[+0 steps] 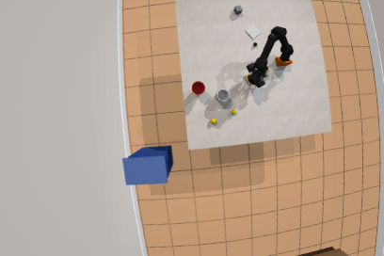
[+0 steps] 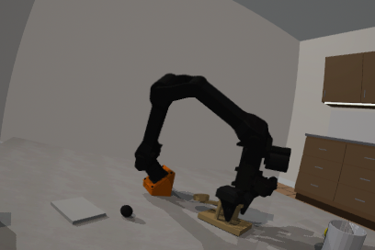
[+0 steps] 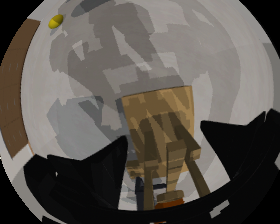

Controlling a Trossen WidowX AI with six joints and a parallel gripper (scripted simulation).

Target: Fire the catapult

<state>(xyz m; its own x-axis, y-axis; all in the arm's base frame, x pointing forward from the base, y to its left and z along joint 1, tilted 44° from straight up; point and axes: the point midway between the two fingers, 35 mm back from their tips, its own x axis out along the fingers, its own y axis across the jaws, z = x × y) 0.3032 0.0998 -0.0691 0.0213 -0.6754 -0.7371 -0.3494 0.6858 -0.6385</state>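
Note:
The wooden catapult (image 2: 208,220) (image 3: 141,103) stands on the table. Its spoon end (image 2: 200,197) points back toward the orange arm base, and no ball shows in it. My gripper (image 1: 256,81) (image 2: 236,215) (image 3: 165,132) is open, pointing down low over the catapult, with one finger on each side of its uprights. Contact cannot be told. The white mug (image 1: 223,95) (image 2: 345,237) stands upright beyond the catapult's front end. A black ball (image 1: 255,44) (image 2: 126,210) lies on the table near the white tile. Two yellow balls (image 1: 233,112) (image 1: 214,120) lie past the mug; one also shows in the wrist view (image 3: 55,21).
A red cup (image 1: 198,88) stands beside the mug. The white tile (image 1: 253,32) (image 2: 78,209) and a dark grey block (image 1: 238,9) lie toward the far edge. The orange base (image 1: 283,61) (image 2: 161,186) is behind the catapult. A blue box (image 1: 146,170) is off the table.

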